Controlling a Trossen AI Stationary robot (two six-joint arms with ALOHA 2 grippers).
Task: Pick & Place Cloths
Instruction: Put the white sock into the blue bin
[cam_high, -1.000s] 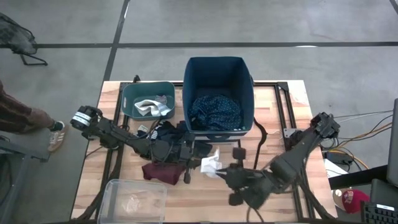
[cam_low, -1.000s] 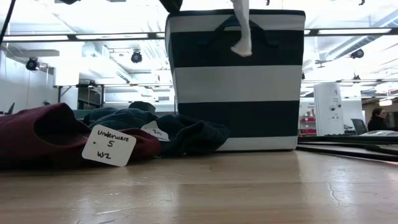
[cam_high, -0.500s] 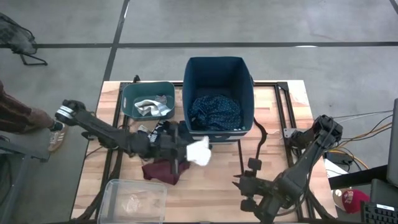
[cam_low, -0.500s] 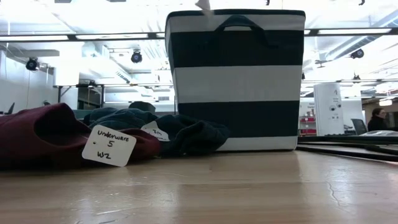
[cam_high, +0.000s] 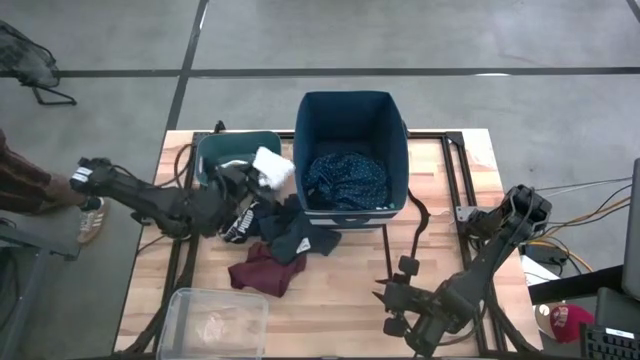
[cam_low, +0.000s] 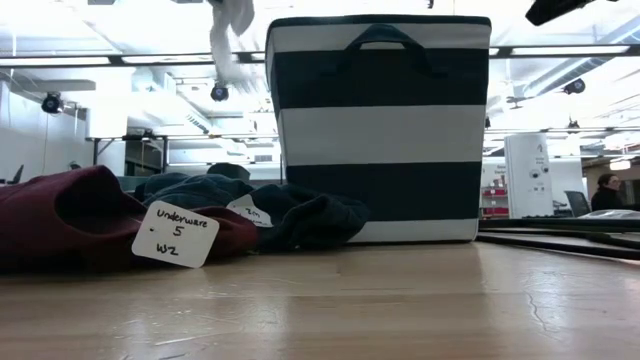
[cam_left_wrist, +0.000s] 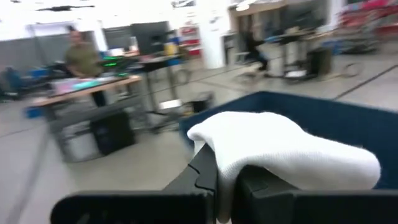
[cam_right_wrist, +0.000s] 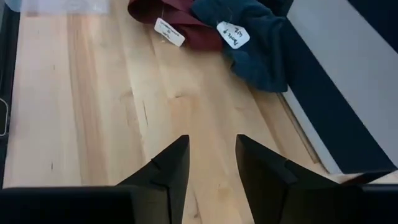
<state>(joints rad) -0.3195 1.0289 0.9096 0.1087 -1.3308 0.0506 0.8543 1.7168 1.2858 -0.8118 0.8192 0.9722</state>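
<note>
The left gripper has its fingers clenched on a white cloth, which it holds in the air above the near edge of the teal bin; the bulk of the cloth hangs toward the big navy bin. In the left wrist view the cloth drapes over the fingers, with a navy bin wall behind it. Which bin lies directly under the cloth is hard to judge from above, though the teal bin looks nearer. That is the point on which the drop turns: the cloth's loose end should clear the rim before the fingers let go.

A maroon cloth and a dark navy cloth lie on the tabletop in front of the bins, nearer the left arm than the right. The right gripper waits low over the tabletop's front, fingers parted and holding nothing.
</note>
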